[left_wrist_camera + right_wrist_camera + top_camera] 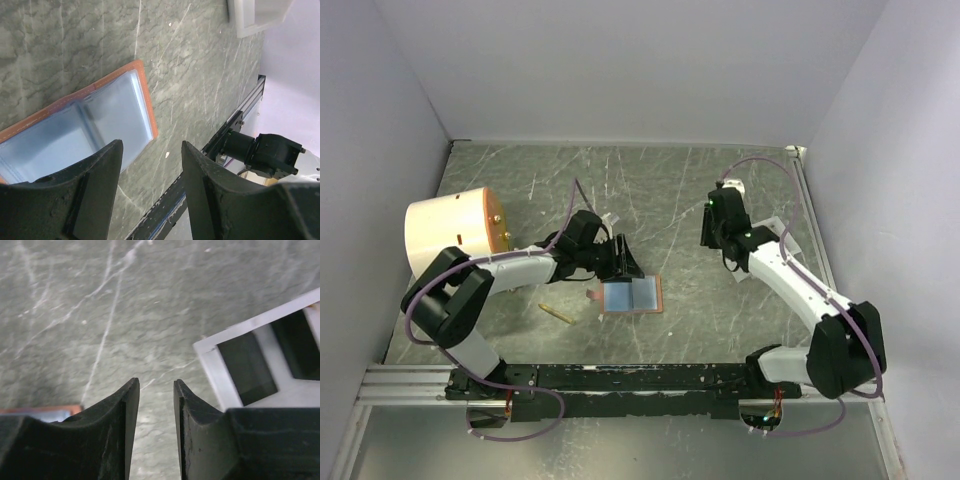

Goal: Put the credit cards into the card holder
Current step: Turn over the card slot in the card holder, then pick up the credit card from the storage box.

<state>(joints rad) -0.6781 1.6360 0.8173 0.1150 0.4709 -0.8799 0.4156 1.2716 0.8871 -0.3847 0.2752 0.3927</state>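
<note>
The card holder [632, 296] lies opened flat on the table, tan-brown at the edge with pale blue panels inside. In the left wrist view the card holder [100, 117] fills the left side. I cannot tell whether those panels are credit cards or pockets, and no loose credit card shows. My left gripper [618, 264] hovers at the holder's far edge. In its own view the left gripper [150, 150] is open and empty, one finger over the holder. My right gripper [712, 232] is off to the right. Close up, the right gripper [156, 385] shows a narrow gap with only table behind it.
A white tray [772, 232] with dark compartments sits under the right arm; its rim [215, 370] is just right of the fingers. A big cream cylinder [450, 232] stands at the left. A small yellow stick [557, 314] lies left of the holder. The rail [640, 378] runs along the near edge.
</note>
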